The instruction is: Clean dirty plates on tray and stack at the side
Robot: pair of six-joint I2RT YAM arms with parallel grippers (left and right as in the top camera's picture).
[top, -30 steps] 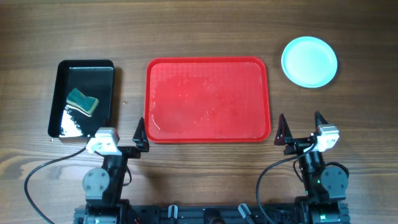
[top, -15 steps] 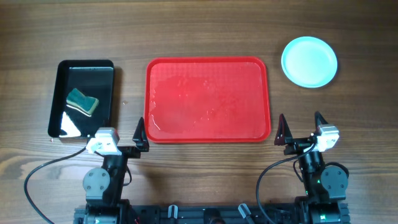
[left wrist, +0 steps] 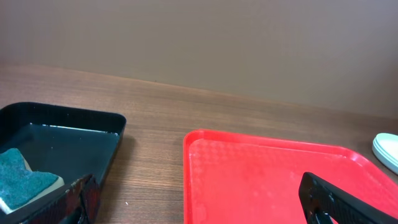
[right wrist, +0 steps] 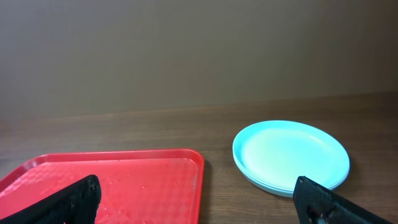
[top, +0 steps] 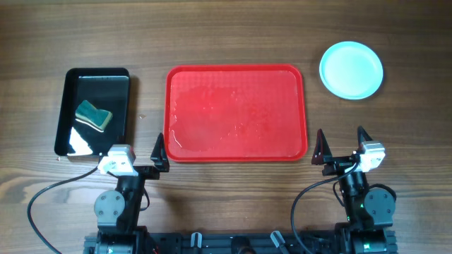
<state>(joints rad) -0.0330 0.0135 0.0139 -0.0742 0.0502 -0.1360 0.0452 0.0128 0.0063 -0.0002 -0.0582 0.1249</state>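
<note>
The red tray (top: 236,113) lies in the middle of the table with no plates on it; wet streaks show on its floor. It also shows in the left wrist view (left wrist: 261,180) and the right wrist view (right wrist: 124,180). The plates (top: 351,69) stand stacked at the far right of the table, a pale turquoise one on top; the stack also shows in the right wrist view (right wrist: 291,155). My left gripper (top: 145,156) is open and empty near the tray's front left corner. My right gripper (top: 342,147) is open and empty near the tray's front right corner.
A glossy black tray (top: 93,111) stands left of the red tray and holds a green and yellow sponge (top: 94,116); both show in the left wrist view, tray (left wrist: 74,134) and sponge (left wrist: 25,180). The table is brown wood.
</note>
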